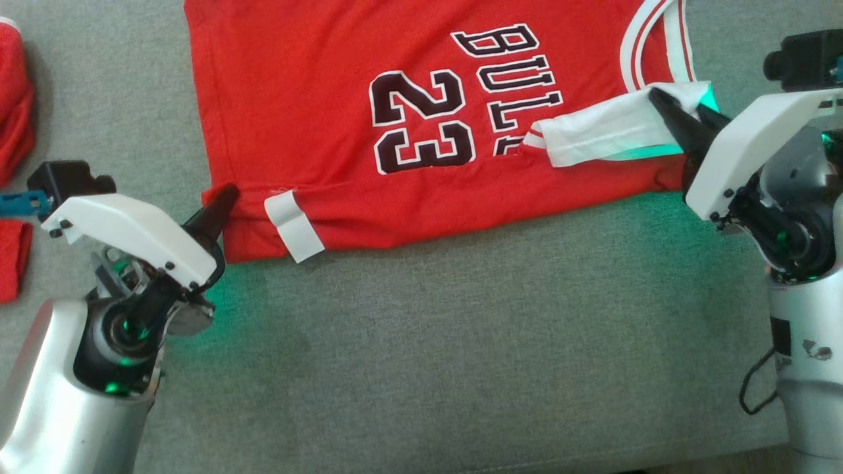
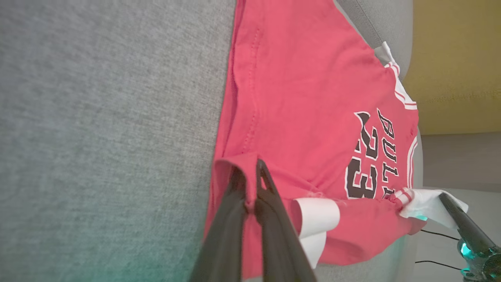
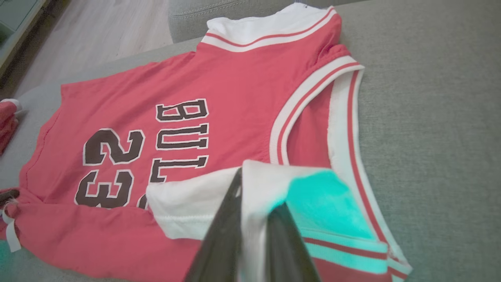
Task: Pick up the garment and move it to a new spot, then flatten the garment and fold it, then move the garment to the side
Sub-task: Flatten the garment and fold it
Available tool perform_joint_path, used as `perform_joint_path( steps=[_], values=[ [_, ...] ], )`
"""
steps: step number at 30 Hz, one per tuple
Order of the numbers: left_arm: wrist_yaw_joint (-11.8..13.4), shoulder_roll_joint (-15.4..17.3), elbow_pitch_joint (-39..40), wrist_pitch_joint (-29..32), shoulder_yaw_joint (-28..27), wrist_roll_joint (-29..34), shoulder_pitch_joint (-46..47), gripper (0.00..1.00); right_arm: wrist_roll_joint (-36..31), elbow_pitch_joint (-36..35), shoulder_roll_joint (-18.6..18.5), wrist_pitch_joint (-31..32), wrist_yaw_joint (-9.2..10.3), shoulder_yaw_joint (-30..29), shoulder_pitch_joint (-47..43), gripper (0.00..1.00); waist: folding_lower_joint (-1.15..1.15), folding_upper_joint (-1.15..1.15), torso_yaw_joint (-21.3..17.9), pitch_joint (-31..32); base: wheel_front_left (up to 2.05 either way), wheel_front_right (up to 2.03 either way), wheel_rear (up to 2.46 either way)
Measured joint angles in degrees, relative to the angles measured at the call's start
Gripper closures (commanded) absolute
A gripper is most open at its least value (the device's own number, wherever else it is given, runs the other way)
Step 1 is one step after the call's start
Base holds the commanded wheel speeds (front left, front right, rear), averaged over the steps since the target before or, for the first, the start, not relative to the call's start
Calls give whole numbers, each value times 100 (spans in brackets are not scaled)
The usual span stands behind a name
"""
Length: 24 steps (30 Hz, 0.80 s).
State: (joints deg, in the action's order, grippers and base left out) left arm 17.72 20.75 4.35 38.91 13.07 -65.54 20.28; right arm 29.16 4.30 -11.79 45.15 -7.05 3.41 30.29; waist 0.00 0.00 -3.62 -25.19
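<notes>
Jaws of the left gripper (image 1: 220, 201) pinch the near-left hem corner of the red sleeveless basketball jersey (image 1: 316, 99), which lies spread on the grey upholstered cushion (image 1: 461, 329). The right gripper (image 1: 672, 108) clamps its white armhole trim (image 1: 612, 128), near right. Either thin pinch could slip if the arms pull apart, skewing the fold.

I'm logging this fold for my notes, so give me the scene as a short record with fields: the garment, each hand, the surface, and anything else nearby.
garment: red jersey, number 23 facing up, mostly spread out, near edge bunched
left hand: shut on the jersey's hem corner
right hand: shut on the white-trimmed shoulder edge, which is turned over the lettering
surface: grey cushion
extras: white tag on the near edge; red clothes at the far left
</notes>
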Motion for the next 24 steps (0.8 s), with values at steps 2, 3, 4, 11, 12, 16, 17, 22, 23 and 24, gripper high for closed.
perform_joint_path(
  steps=[2,3,4,11,12,16,17,22,23,24],
  values=[
    [-8,-4,-1,-1,-1,-1,8,0,5,41,-1,-120,0,5,21,0,0,0,2,1,0,0,0],
    [-8,-4,-12,-22,0,0,6,0,19,64,-1,-180,0,-2,32,0,0,0,2,6,0,0,0],
    [-8,-4,-25,-25,1,7,3,0,29,97,-5,-189,0,3,47,0,0,0,0,20,0,0,0],
    [-119,-2,120,-304,-45,57,-283,0,100,-59,-149,-521,0,-170,0,0,-1,0,-13,189,0,0,0],
    [-159,15,203,-356,-51,67,-392,0,101,-169,-207,-542,0,-175,-73,0,-1,0,-17,223,0,0,0],
    [-401,310,649,-644,-32,465,-879,0,-70,-666,-485,-651,0,-37,-581,0,-2,0,-65,333,0,0,0],
    [-469,417,750,-735,-33,603,-998,0,-160,-784,-567,-670,0,18,-740,0,-2,0,-86,342,0,0,0],
    [-621,610,972,-880,216,1011,-1436,0,-456,-973,-715,-748,0,27,-1416,0,-1,0,-108,215,0,0,0],
    [-622,605,970,-883,261,1025,-1451,0,-503,-972,-715,-773,0,23,-1475,0,-1,0,-107,184,0,0,0],
    [-631,603,961,-915,288,1025,-1449,0,-555,-967,-710,-795,0,14,-1494,0,-1,0,-109,159,0,0,0]
  ],
)
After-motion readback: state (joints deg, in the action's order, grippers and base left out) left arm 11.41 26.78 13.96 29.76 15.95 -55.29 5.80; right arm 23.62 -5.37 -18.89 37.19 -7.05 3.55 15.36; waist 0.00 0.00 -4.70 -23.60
